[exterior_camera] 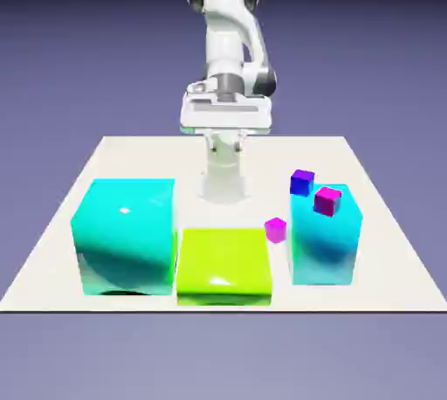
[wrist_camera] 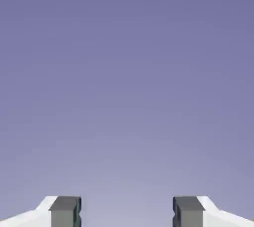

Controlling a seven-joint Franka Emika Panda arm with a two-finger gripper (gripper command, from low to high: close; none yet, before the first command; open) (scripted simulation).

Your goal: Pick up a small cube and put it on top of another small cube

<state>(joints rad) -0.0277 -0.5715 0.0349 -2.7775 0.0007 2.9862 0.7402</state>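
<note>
Pincer (wrist_camera: 127,212) apart, empty — small cube (exterior_camera: 276,230) on table (exterior_camera: 52,250).

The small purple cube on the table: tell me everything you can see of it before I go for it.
The small purple cube is a tiny bright purple-magenta block with plain, smooth, matte-looking faces, far smaller than the big blocks. It sits flat on the white table, in the gap between the lime block and the tall cyan block on the exterior view's right. Whether it touches either block is unclear. Nothing holds it; it is absent from the hand view.
</note>
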